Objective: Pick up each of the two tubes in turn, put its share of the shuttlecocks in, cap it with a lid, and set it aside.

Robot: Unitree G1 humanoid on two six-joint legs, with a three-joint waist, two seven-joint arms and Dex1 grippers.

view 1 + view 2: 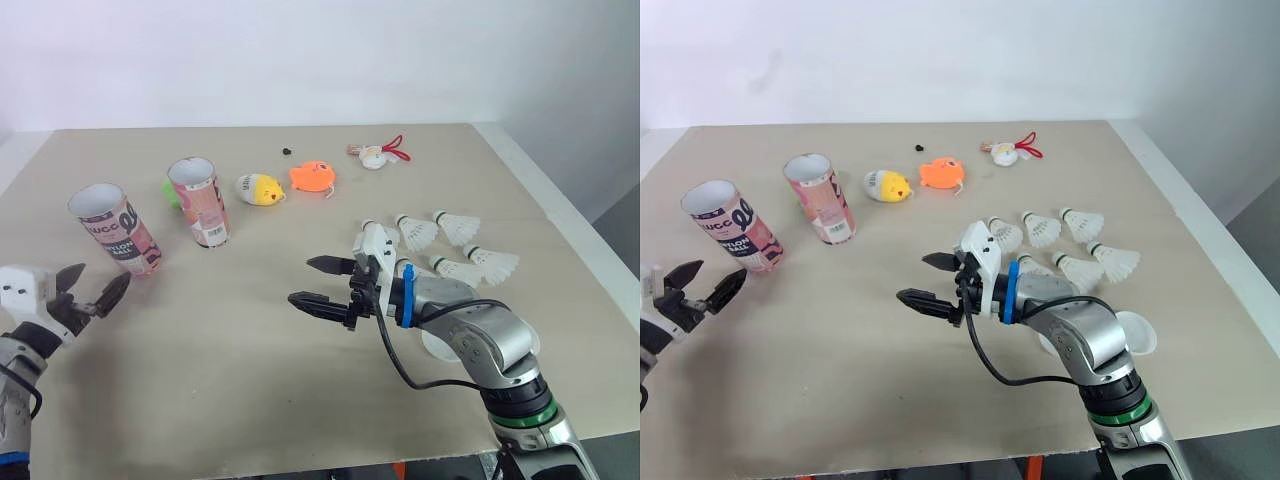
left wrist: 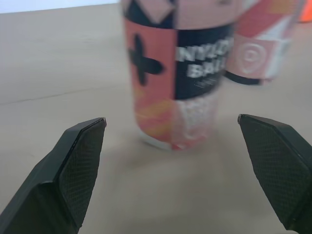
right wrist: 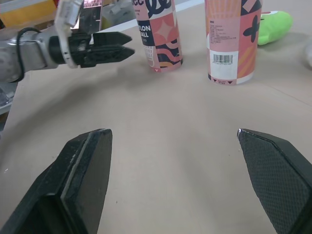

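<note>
Two pink patterned tubes stand upright and open-topped at the left of the table: one nearer [image 1: 115,231], one farther right [image 1: 201,201]. My left gripper [image 1: 100,285] is open, just short of the nearer tube [image 2: 178,73] and facing it, with nothing between its fingers. My right gripper [image 1: 302,280] is open and empty over the bare middle of the table. Several white shuttlecocks [image 1: 458,228] lie in a cluster behind its wrist. A white round lid [image 1: 1137,333] pokes out from under my right forearm.
A green toy [image 1: 171,190] lies behind the farther tube. A yellow toy [image 1: 260,188], an orange toy [image 1: 312,177], a white trinket with a red cord [image 1: 378,155] and a small black object [image 1: 288,152] lie further back. The table's right edge [image 1: 575,240] runs beside the shuttlecocks.
</note>
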